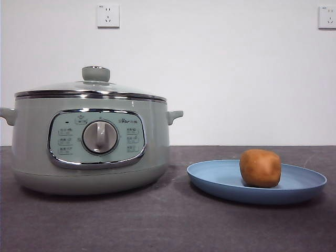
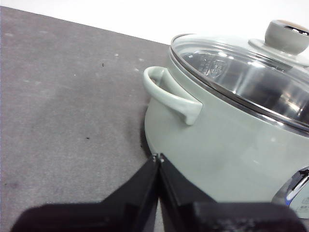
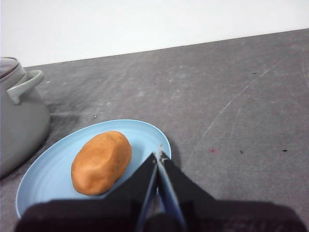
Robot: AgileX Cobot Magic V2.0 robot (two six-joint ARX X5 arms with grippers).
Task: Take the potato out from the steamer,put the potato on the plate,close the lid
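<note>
The sage-green steamer (image 1: 89, 142) stands at the left with the glass lid (image 1: 90, 88) sitting shut on its rim. The orange-brown potato (image 1: 260, 168) lies on the light-blue plate (image 1: 210, 178) at the right. My left gripper (image 2: 158, 158) is shut and empty, hanging beside the steamer (image 2: 227, 140) below its side handle (image 2: 171, 94), with the lid (image 2: 241, 72) in sight. My right gripper (image 3: 159, 155) is shut and empty, drawn back in front of the plate (image 3: 43, 174), short of the potato (image 3: 101, 162). Neither gripper shows in the front view.
The dark grey tabletop (image 1: 168, 226) runs under everything. A white wall with two sockets (image 1: 107, 16) stands behind. In the right wrist view the steamer's handle (image 3: 24, 84) shows close to the plate.
</note>
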